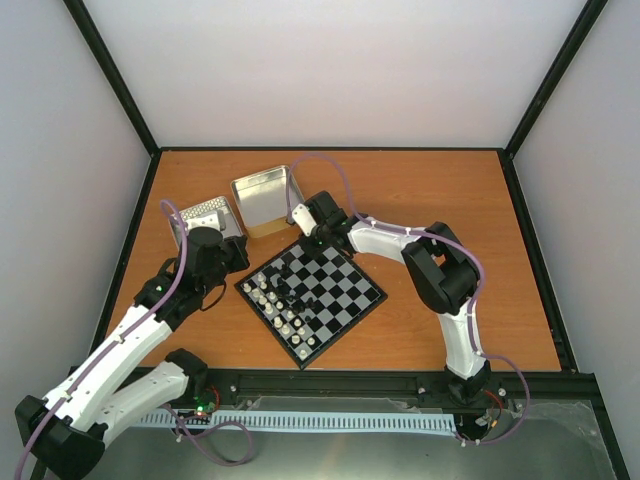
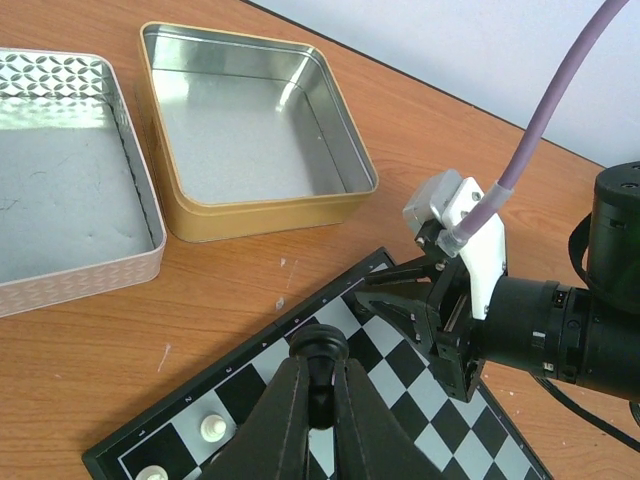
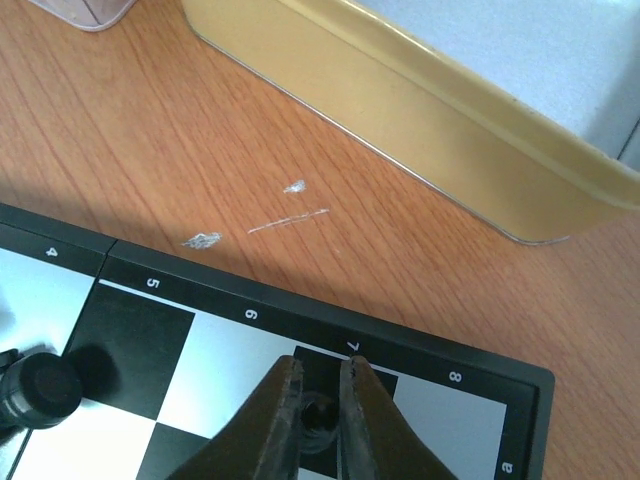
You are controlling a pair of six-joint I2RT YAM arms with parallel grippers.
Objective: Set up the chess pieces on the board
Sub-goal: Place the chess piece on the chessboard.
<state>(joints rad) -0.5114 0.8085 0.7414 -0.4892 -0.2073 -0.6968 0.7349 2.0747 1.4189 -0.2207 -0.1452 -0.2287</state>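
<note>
The board [image 1: 345, 290] lies turned at the table's middle. Several white pieces [image 1: 278, 312] stand along its near left side, and some black pieces [image 1: 292, 285] stand beside them. My left gripper [image 1: 262, 268] is over the board's far left edge and is shut on a black piece [image 2: 320, 350], whose round head sticks out past the fingertips. My right gripper [image 1: 308, 238] is at the board's far corner. It is opening around a small black piece [image 3: 318, 415] on the black square beside the rim mark 7. White pieces [image 2: 211, 428] stand near rim marks 1 and 2.
An open gold tin [image 1: 265, 195] and a silver patterned tin [image 1: 208, 220] sit just beyond the board's far left edge. The gold tin's wall [image 3: 420, 110] is close ahead of the right gripper. The two grippers are near each other; the right gripper [image 2: 440, 310] shows in the left wrist view.
</note>
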